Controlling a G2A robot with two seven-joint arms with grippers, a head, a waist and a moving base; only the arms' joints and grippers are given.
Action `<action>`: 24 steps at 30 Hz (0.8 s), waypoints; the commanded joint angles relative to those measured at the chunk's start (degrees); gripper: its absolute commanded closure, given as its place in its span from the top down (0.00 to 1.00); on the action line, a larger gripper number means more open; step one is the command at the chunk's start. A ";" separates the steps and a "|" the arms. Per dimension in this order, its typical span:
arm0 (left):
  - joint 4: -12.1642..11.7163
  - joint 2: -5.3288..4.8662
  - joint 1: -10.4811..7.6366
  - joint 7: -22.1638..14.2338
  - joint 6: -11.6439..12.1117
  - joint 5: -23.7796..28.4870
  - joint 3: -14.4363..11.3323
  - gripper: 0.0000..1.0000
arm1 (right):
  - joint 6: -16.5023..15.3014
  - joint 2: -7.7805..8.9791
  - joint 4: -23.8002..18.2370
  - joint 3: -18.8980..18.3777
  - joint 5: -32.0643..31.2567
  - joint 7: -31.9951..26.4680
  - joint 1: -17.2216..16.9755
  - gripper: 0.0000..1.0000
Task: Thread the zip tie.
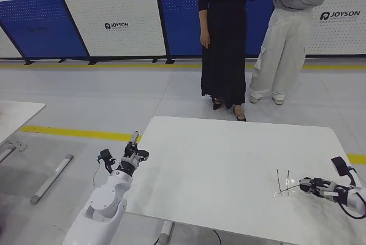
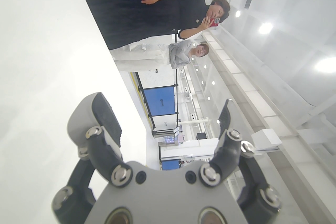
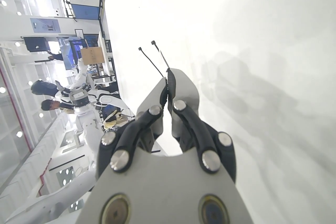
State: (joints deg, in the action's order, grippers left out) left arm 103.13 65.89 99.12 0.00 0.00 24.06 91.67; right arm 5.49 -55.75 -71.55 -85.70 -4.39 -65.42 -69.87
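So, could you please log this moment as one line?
Left end effector open, empty | right end effector shut on one zip tie | not yet threaded

The left gripper [image 2: 164,109] and right gripper [image 3: 168,75] share grey metal bases, black links [image 2: 105,154] pinned with round silver screws [image 2: 121,175], and black ribbed pads [image 2: 106,114]. White arms [image 1: 106,205] carry black cables [image 1: 353,214].

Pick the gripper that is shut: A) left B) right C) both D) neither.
B: the right gripper is closed on a zip tie, while the left gripper stands wide open with nothing between its fingers.
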 commanded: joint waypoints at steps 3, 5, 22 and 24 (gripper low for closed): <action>0.00 0.00 0.00 0.00 0.00 0.00 0.00 1.00 | -0.29 0.19 -0.37 -0.31 0.40 0.40 -0.38 0.00; 0.00 0.00 0.00 0.00 0.00 0.00 0.00 1.00 | -0.45 0.37 -0.71 -0.99 0.87 0.70 -0.87 0.00; 0.00 0.00 0.00 0.00 0.00 0.00 0.00 1.00 | -6.91 1.40 -5.62 -8.63 17.07 -3.75 -7.38 0.00; 0.00 0.00 0.00 0.00 0.00 0.00 0.00 1.00 | -6.91 1.40 -5.62 -8.63 17.07 -3.75 -7.38 0.00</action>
State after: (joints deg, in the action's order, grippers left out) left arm 103.13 65.89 99.12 0.00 0.00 24.06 91.67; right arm -1.45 -54.35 -77.18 -94.34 12.80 -69.40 -77.28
